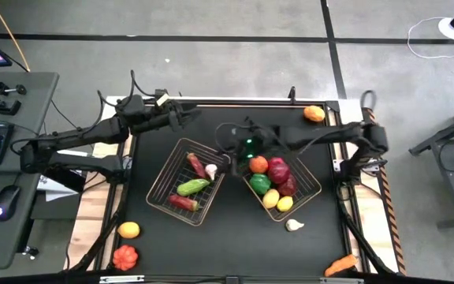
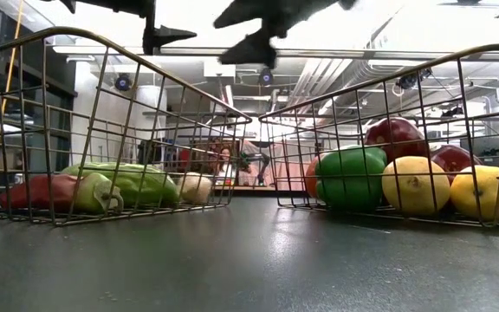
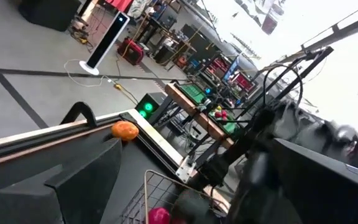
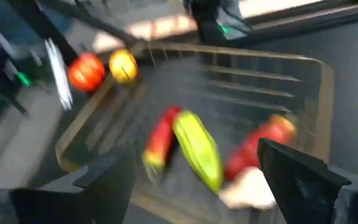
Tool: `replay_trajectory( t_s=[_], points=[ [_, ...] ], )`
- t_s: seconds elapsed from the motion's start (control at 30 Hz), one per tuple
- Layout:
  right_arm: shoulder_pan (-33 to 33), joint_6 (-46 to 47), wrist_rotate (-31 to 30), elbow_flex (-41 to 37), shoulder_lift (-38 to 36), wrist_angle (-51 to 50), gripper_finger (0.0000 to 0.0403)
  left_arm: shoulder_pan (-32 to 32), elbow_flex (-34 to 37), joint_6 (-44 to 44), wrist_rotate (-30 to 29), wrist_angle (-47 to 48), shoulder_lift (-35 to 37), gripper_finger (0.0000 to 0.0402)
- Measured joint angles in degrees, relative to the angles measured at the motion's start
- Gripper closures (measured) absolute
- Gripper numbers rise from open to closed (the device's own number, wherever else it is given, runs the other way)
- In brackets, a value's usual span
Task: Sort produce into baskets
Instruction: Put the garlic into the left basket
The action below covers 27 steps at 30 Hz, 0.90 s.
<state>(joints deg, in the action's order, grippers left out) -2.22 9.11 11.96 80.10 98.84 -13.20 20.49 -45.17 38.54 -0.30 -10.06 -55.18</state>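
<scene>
Two copper wire baskets stand side by side on the black table. The left basket [image 1: 161,188] holds a green vegetable [image 1: 194,187], a red pepper [image 1: 184,203], a red-and-white radish [image 1: 197,166] and a white bulb [image 1: 211,169]. The right basket [image 1: 312,183] holds an orange fruit [image 1: 258,164], two dark red ones [image 1: 278,170], a green one [image 1: 260,183] and two yellow ones [image 1: 278,201]. My right gripper [image 1: 228,154] hangs open and empty above the left basket's right corner; its wrist view [image 4: 196,152] looks down into that basket. My left gripper [image 1: 191,113] is open and empty above the table's far edge.
Loose produce lies on the table: an orange fruit [image 1: 314,113] at the far right corner, a white bulb [image 1: 294,225] near the right basket, a carrot [image 1: 341,266] at the near right, a yellow-orange fruit [image 1: 129,229] and a red one [image 1: 124,255] at the near left.
</scene>
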Motion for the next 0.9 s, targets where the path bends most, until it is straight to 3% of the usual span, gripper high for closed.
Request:
replay_trajectory(
  t_s=[0.13,0.27,0.37,0.5,0.7,0.9],
  points=[
    [0.07,-5.08,-5.25,-0.94,-8.34,-15.63,0.0082,0.01,0.00,-0.75,-0.01,1.37,0.00,0.0004],
    [2.40,-0.23,-11.16,-4.61,-19.63,-28.57,0.0082,0.00,0.00,-2.08,0.00,2.79,0.00,0.0004],
    [8.20,9.96,-16.89,-8.24,-28.39,-35.19,0.0082,0.02,0.00,-2.14,0.00,3.46,0.00,0.0004],
    [21.67,31.20,-23.73,-12.76,-36.08,-40.43,0.0082,0.03,0.00,-1.81,0.00,3.37,0.00,0.0004],
    [43.10,58.30,-26.48,-14.30,-31.11,-45.21,0.0082,0.07,0.00,-1.35,0.00,3.39,0.00,0.0004],
    [55.84,69.56,-22.28,-14.32,-18.26,-43.94,0.0082,0.11,0.00,-1.24,-0.01,3.39,0.00,0.0004]
  ],
)
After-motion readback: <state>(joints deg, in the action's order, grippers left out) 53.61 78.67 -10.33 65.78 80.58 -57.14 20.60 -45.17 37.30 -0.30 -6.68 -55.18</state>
